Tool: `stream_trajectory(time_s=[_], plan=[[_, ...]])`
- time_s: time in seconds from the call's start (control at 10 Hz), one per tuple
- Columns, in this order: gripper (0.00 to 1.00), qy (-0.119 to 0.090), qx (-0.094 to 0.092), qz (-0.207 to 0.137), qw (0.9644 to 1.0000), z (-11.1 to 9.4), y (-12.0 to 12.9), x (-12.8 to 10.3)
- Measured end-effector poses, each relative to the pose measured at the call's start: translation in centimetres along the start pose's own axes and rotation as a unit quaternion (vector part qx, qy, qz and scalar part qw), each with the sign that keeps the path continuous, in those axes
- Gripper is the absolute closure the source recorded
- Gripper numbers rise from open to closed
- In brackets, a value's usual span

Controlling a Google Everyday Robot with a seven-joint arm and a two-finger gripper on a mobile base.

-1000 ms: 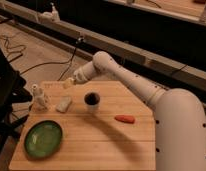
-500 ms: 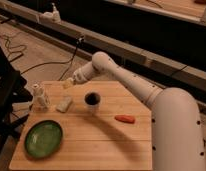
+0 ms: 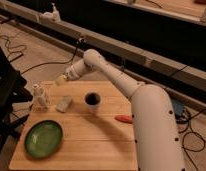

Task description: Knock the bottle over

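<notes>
The bottle (image 3: 41, 96) is small, whitish and bumpy with a white cap. It stands upright near the left far corner of the wooden table (image 3: 91, 140). My gripper (image 3: 60, 79) is at the end of the white arm, above the table's far edge, up and to the right of the bottle and apart from it.
A flat white oblong block (image 3: 64, 104) lies right of the bottle. A dark-filled white cup (image 3: 92, 99) stands mid-table. A green plate (image 3: 43, 138) sits at the front left. An orange-red object (image 3: 124, 119) lies on the right. Cables run over the floor at left.
The gripper has moved a little to the left toward the bottle. The bottle stands as before.
</notes>
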Motion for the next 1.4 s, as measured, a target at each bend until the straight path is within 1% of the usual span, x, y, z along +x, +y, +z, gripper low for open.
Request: stream_trajectory(time_s=[0.2, 0.3, 0.5, 0.6, 0.7, 0.9, 1.0, 1.2, 1.3, 1.4], plan=[[1.0, -0.012, -0.005, -0.013, 0.9998, 1.4, -0.3, -1.7], [1.0, -0.02, -0.01, -0.021, 0.9995, 2.5, -0.3, -2.6], [1.0, -0.031, -0.019, -0.031, 0.9988, 4.2, -0.3, -3.7], [1.0, -0.039, -0.028, -0.037, 0.9981, 5.5, -0.3, -4.3], [1.0, -0.042, -0.035, -0.04, 0.9977, 6.3, -0.3, -4.6], [1.0, -0.053, -0.06, -0.046, 0.9957, 8.5, 0.3, -5.3], [1.0, -0.055, -0.074, -0.048, 0.9946, 9.4, 0.8, -5.4], [1.0, -0.045, -0.109, -0.054, 0.9915, 10.8, 2.5, -4.9], [1.0, -0.033, -0.123, -0.057, 0.9902, 11.0, 3.3, -4.3], [1.0, -0.018, -0.132, -0.061, 0.9892, 10.8, 3.9, -3.5]])
